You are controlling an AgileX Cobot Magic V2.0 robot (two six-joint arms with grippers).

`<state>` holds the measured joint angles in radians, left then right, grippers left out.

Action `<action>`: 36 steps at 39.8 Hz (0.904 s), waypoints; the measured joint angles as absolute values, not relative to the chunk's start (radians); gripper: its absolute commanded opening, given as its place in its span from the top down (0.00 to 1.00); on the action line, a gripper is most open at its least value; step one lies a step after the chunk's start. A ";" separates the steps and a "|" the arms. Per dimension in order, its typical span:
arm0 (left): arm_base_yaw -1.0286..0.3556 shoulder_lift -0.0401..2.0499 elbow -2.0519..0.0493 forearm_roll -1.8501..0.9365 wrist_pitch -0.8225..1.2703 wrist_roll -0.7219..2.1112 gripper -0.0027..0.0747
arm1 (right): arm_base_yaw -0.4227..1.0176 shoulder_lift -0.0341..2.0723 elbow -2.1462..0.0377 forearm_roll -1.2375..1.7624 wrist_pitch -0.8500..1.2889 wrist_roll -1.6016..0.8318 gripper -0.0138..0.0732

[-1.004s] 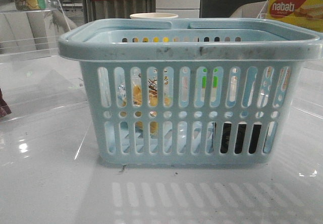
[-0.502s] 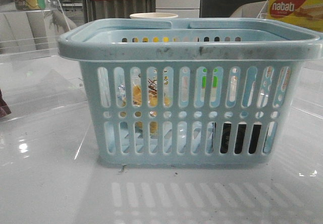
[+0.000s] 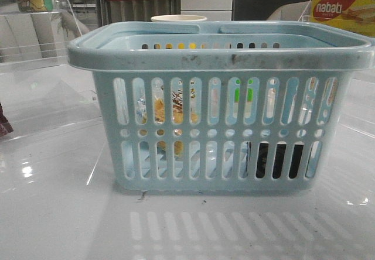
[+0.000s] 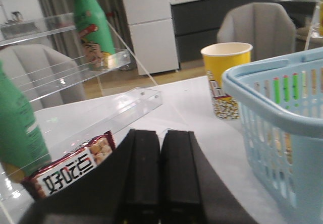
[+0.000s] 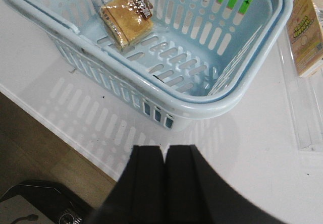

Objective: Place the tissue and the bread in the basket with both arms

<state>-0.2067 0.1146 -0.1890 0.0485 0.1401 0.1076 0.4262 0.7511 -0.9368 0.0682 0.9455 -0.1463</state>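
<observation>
The pale blue basket fills the middle of the front view. Through its slots I see the wrapped bread at the left and the black tissue on the floor at the right. In the right wrist view the bread lies inside the basket; the tissue is hidden under the near rim. My right gripper is shut and empty, above the table outside the basket's corner. My left gripper is shut and empty, beside the basket. Neither gripper shows in the front view.
A yellow paper cup stands behind the basket. A clear acrylic shelf holds green bottles and a snack packet on the left. A "nabati" box sits at the back right. The table's front edge is near my right gripper.
</observation>
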 measured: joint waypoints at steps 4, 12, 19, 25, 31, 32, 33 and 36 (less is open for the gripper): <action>-0.121 0.056 -0.086 0.006 0.068 0.108 0.85 | 0.426 0.751 -0.937 0.068 0.946 -0.146 0.78; -0.025 -0.006 0.006 -0.040 0.047 0.108 0.85 | 0.426 0.751 -0.937 0.068 0.946 -0.146 0.78; -0.007 -0.005 0.006 -0.044 0.032 0.108 0.85 | 0.426 0.751 -0.937 0.068 0.946 -0.146 0.78; -0.027 -0.005 0.006 -0.044 0.028 0.108 0.85 | 0.426 0.751 -0.937 0.068 0.946 -0.146 0.78; -0.041 -0.005 0.006 -0.044 0.021 0.108 0.85 | 0.426 0.751 -0.937 0.068 0.946 -0.146 0.78; -0.041 -0.005 0.006 -0.045 0.021 0.108 0.85 | 0.426 0.751 -0.937 0.068 0.946 -0.146 0.78; -0.041 -0.005 0.006 -0.045 0.021 0.108 0.85 | 0.426 0.751 -0.937 0.068 0.946 -0.146 0.78; -0.041 -0.005 0.006 -0.045 0.019 0.108 0.85 | 0.426 0.751 -0.937 0.068 0.946 -0.146 0.78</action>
